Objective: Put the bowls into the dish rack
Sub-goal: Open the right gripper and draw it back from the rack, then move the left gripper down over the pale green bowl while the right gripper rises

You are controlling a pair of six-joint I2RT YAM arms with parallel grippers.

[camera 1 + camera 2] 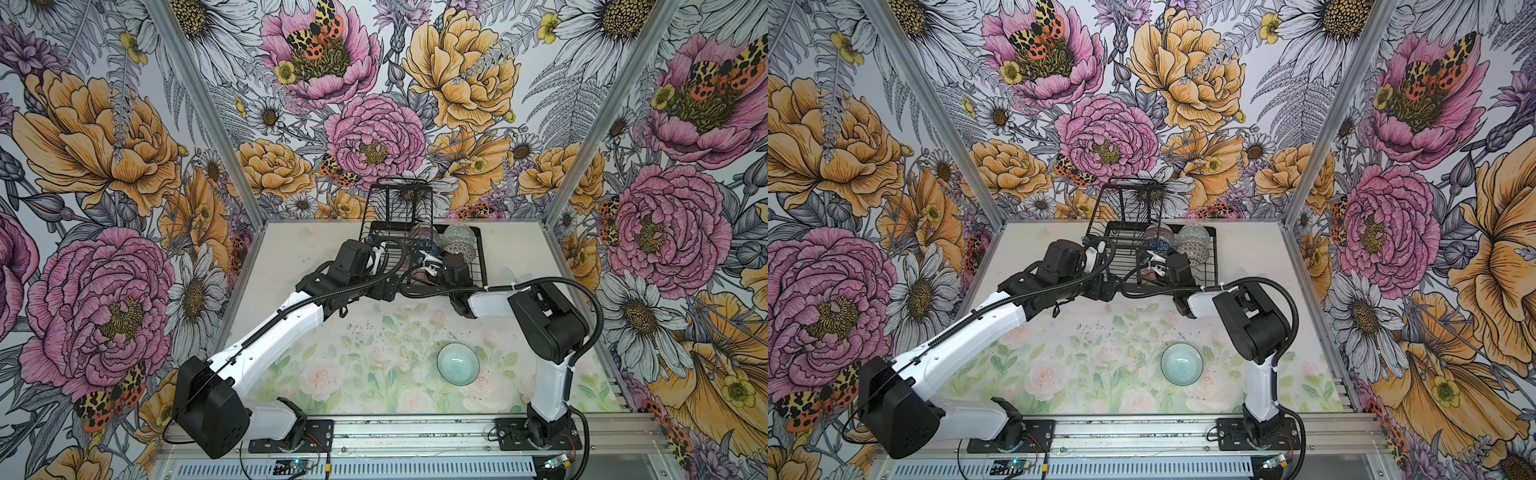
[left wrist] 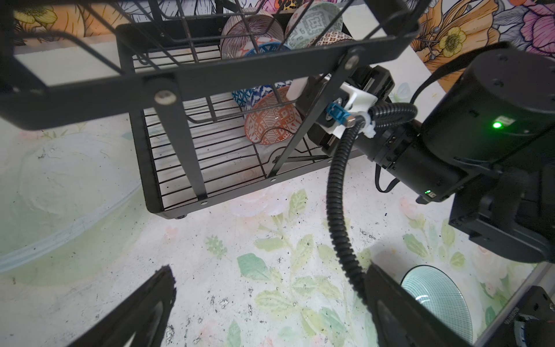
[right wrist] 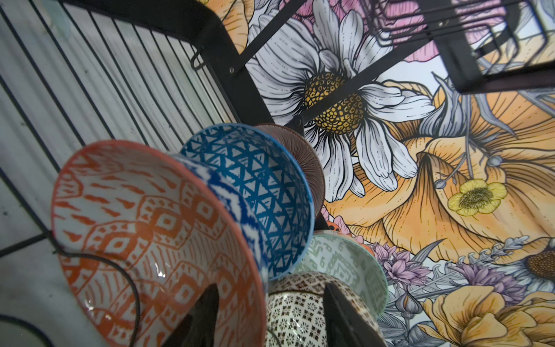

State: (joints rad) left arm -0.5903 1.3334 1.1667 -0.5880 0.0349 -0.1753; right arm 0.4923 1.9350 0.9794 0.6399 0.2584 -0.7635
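Right gripper (image 3: 270, 290), jaws spread astride the rim of the orange-diamond bowl (image 3: 144, 228), which stands on edge in the dish rack (image 2: 141, 144) just in front of the blue-triangled bowl (image 3: 255, 186); backing out straight should spare both a knock. Left gripper (image 2: 268, 269) hangs wide open, empty, beside the rack. Pale teal bowl (image 1: 458, 364) sits on the table (image 1: 332, 374), well apart.

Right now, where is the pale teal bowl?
In both top views the pale teal bowl sits upright on the table, front right, beside the right arm, apart from the dish rack at the back.
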